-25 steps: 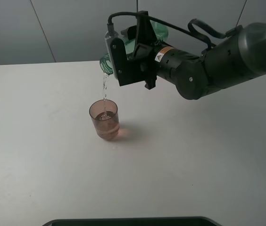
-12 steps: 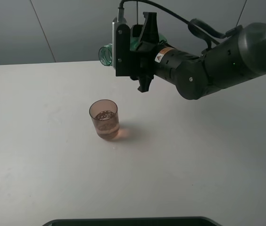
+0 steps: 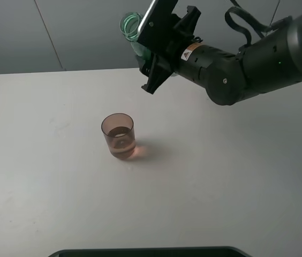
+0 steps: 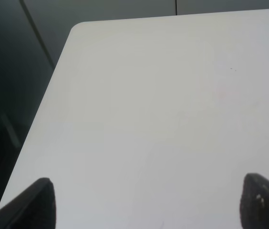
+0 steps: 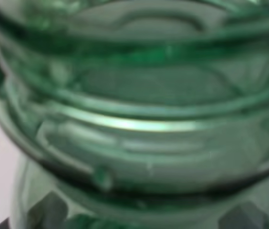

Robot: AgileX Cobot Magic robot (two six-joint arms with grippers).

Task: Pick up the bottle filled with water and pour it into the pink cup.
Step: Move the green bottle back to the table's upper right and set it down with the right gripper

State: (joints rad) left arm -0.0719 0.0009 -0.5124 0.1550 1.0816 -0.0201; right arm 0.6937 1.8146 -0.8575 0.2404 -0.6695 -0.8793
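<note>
Right gripper (image 3: 151, 53) clamped on the bottle (image 3: 132, 25), upper centre of frame, mouth tipped upward — no stream. Pink cup (image 3: 119, 137), below-left on table (image 3: 220, 176), holds water; pour looks done, bottle not yet set down.

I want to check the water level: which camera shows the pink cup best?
The exterior high view: the pink cup stands whole and upright on the table, with water visible inside. The left wrist view shows only table. The right wrist view is filled by the bottle, with no cup in sight.
</note>
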